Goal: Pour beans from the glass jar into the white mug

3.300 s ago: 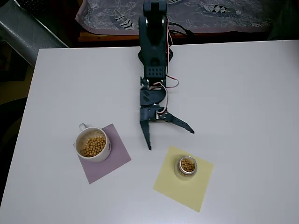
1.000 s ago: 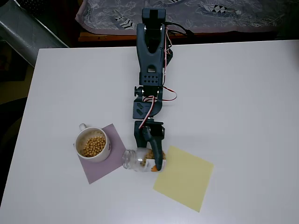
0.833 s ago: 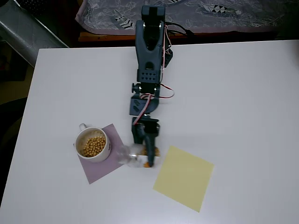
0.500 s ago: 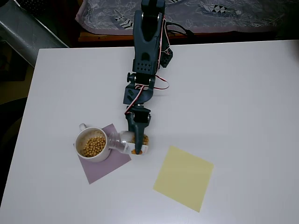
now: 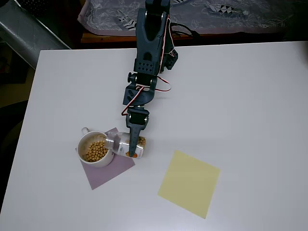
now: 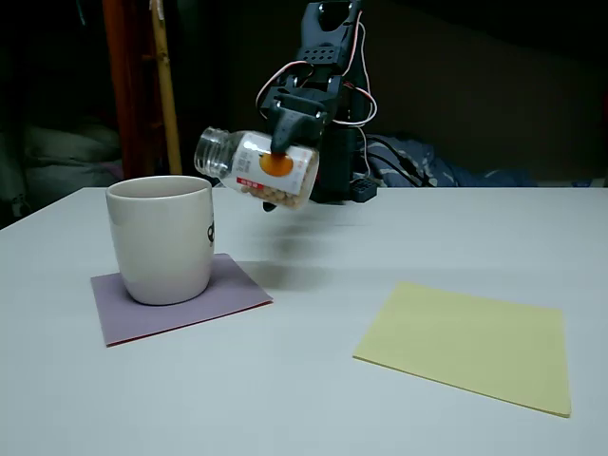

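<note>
Table surface is white and mostly bare in the overhead view, with wide open room on the right half and along the lower edge; the objects stand in the lower left part. The purple sheet lies under the white mug, and the yellow sheet lies apart from them, toward the lower centre. The gripper is clenched on the glass jar, which is carried in the air and lies almost on its side, its mouth pointing to the mug and a little upward in the fixed view. In the overhead view the mouth reaches the mug's right rim. The jar body is partly hidden by the dark finger, and its label with an orange spot covers much of the glass. The beans rest along the lower side of the jar. More beans fill the mug's bottom. The mug handle is small at the upper left of the mug.
</note>
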